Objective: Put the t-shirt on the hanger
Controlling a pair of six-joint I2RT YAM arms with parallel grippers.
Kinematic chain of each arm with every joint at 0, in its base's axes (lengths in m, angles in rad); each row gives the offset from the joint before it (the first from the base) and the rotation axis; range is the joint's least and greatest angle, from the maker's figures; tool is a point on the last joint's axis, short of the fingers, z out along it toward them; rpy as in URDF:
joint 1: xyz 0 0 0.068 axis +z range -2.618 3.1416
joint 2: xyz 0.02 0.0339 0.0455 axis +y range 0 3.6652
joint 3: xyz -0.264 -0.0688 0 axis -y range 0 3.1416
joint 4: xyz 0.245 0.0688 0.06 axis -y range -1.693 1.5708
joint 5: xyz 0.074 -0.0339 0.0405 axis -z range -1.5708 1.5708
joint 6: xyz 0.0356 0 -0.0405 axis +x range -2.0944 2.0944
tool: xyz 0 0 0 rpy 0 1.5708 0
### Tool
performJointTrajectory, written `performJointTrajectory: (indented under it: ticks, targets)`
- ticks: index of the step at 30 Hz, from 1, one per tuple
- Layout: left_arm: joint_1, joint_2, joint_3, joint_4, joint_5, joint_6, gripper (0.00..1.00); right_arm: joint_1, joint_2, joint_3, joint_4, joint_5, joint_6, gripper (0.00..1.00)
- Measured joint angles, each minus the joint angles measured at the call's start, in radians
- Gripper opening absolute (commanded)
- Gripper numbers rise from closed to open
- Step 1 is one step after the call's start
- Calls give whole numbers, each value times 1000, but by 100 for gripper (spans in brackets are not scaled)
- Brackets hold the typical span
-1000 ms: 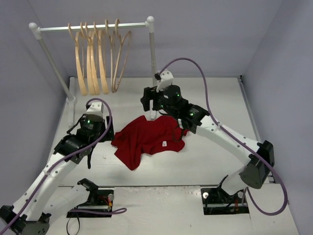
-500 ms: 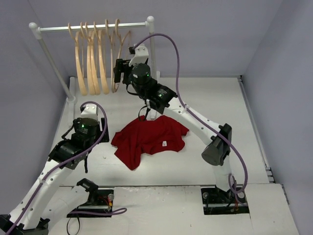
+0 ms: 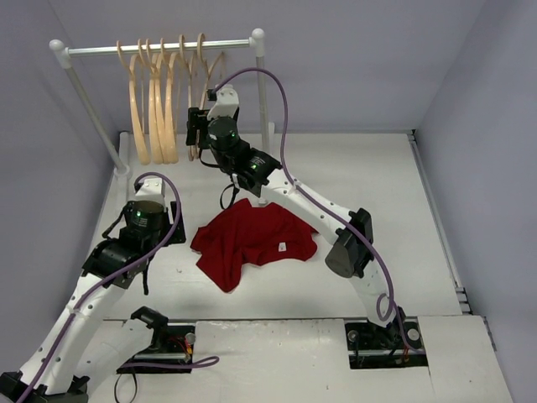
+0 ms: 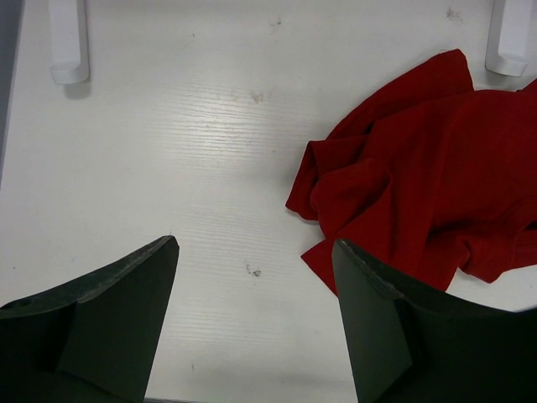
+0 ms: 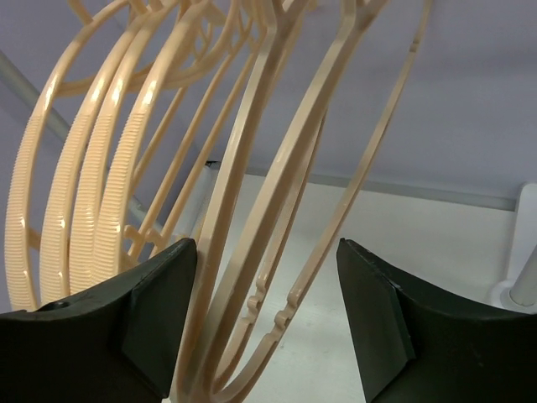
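Observation:
The dark-red t-shirt (image 3: 252, 242) lies crumpled on the white table, and its left part shows in the left wrist view (image 4: 419, 168). Several pale hangers (image 3: 168, 101) hang on the rail. My right gripper (image 3: 195, 136) is raised at the lower end of the rightmost hanger (image 3: 204, 109). In the right wrist view that gripper (image 5: 264, 245) is open, with the hanger's (image 5: 289, 218) lower bends between the fingers; the left finger (image 5: 164, 294) is right against one bar. My left gripper (image 3: 168, 233) is open, well above bare table just left of the shirt (image 4: 253, 243).
The white-and-metal rail stand (image 3: 159, 46) fills the back left; its right post (image 3: 263, 92) stands just behind my right arm. Its two white feet (image 4: 67, 42) (image 4: 508, 38) show beyond the left gripper. Grey walls close in the table on three sides.
My right arm swung from just above the t-shirt up and left to the hangers, and its jaws narrowed slightly. My left arm drew back a little to the left.

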Motion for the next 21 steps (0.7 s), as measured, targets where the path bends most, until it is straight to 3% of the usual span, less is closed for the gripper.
performJointTrajectory:
  ticks: [4,11,19,21]
  targets:
    - [12,0,0,0,20,0,70,0,-31,-65,23,36,-3,51]
    - [16,0,-1,1,41,0,70,-1,-97,-160,46,103,-25,49]
    - [16,5,-3,2,52,0,70,-12,-141,-236,64,120,-35,37]
    - [16,5,-5,2,53,0,70,-16,-152,-253,52,118,-45,38]
